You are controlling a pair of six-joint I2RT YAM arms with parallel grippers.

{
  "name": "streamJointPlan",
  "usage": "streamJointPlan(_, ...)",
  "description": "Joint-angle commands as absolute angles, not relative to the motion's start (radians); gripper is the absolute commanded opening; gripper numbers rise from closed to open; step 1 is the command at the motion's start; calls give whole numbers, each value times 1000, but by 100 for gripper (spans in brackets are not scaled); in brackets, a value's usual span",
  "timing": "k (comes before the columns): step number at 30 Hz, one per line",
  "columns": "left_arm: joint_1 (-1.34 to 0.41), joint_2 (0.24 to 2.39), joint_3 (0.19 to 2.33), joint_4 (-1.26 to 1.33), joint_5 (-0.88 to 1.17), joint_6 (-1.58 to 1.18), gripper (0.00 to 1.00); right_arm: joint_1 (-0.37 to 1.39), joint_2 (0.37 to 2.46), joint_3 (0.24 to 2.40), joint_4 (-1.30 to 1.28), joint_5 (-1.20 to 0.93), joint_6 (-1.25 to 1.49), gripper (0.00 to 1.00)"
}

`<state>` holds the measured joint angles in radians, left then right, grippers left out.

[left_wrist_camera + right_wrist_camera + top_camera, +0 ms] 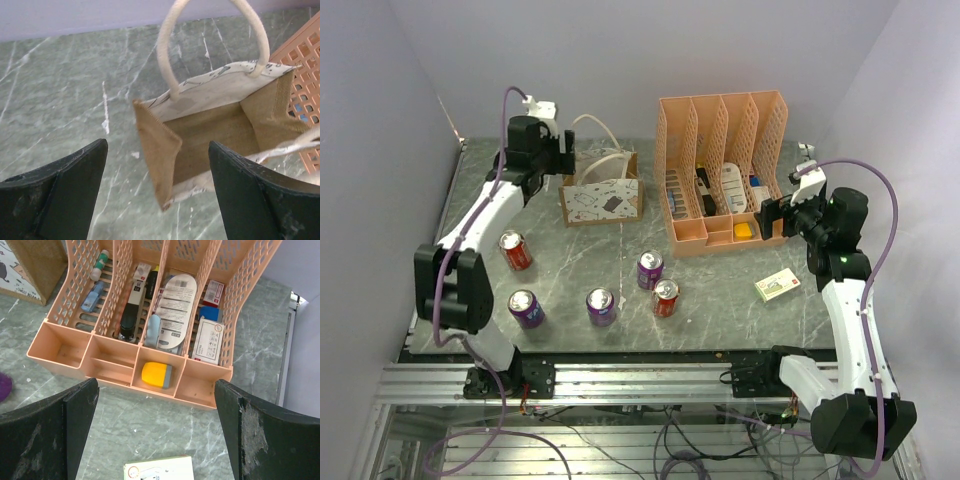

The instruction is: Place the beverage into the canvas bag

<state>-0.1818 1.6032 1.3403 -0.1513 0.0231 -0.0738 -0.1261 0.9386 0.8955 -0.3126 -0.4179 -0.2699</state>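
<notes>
Five cans (pixel 601 305) stand lower centre in the top view, well apart from both grippers. Beyond, upper left, the left gripper (pixel 157 150) gapes empty over the open canvas bag (pixel 215 135). The right gripper (pixel 156 385) gapes empty over the organizer (pixel 55 347).

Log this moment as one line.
left end effector: open, empty, by bag | right end effector: open, empty, facing organizer | five cans on table

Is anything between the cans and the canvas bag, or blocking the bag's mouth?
Nothing visible lies on the table between the cans and the canvas bag. The bag's mouth stands open, with only its looped handles arching over it. The left end effector hangs open and empty above that mouth.
</notes>
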Motion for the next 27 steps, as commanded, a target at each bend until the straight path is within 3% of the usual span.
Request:
streamJointPlan(1, -220, 1710, 1452, -123, -16, -109, 91, -132, 941, 890, -300, -425, -278, 100)
streamJointPlan(8, -241, 1868, 1527, -168, -55, -116, 84, -133, 942, 887, -302, -423, -286, 100)
streamJointPlan(15, -240, 1852, 1482, -185, -9, -119, 59, -132, 950, 887, -307, -428, -294, 100)
streamJointPlan(21, -243, 1772, 1417, -257, 7, -115, 20, -133, 965, 885, -309, -433, -300, 100)
streamJointPlan(27, -247, 1681, 1350, -356, 20, -98, 7, -133, 986, 878, -313, -466, -312, 100)
